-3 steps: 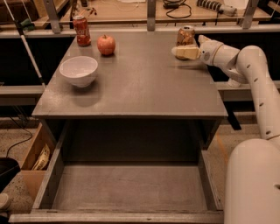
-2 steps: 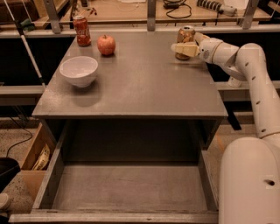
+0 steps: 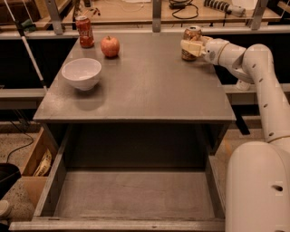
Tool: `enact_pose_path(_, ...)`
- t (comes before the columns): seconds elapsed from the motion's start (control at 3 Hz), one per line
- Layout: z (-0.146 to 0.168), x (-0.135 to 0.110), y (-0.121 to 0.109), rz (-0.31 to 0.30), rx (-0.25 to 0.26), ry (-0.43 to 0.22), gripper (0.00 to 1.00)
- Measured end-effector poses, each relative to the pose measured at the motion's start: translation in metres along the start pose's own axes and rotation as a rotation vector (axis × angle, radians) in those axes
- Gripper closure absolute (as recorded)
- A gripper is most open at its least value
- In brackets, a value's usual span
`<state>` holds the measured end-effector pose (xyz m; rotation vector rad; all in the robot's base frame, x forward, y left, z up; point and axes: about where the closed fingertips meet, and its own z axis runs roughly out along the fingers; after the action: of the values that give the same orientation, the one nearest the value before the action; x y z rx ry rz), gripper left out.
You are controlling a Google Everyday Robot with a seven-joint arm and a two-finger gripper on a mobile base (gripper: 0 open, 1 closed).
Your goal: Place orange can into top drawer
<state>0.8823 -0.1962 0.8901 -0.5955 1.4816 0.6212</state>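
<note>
The orange can (image 3: 192, 33) stands upright at the far right of the grey table top (image 3: 145, 90). My gripper (image 3: 190, 47) reaches in from the right at the can's mid height. It covers the middle of the can, so only the can's upper part and its base show. The top drawer (image 3: 136, 195) is pulled out below the table's front edge, wide and shallow, with a bare bottom. My white arm (image 3: 253, 63) runs down the right side of the view.
A white bowl (image 3: 81, 73) sits at the table's left. A red apple (image 3: 110, 46) and a red cola can (image 3: 84, 31) stand at the far left. A workbench with cables (image 3: 181, 9) lies behind the table. A cardboard box (image 3: 38, 158) stands on the floor at the left.
My gripper has hardly moved and is now closing around the orange can's middle. The can, bowl, apple and drawer have not moved.
</note>
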Motion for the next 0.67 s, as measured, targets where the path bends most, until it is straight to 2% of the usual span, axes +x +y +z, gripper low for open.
enact_pose_path(0.33,0.0032,0.0007,0.0021,0.001,-0.004,0.000,0.95)
enact_pose_path(0.67,0.0068,-0.0015,0.0023,0.005,0.004,0.013,1.00)
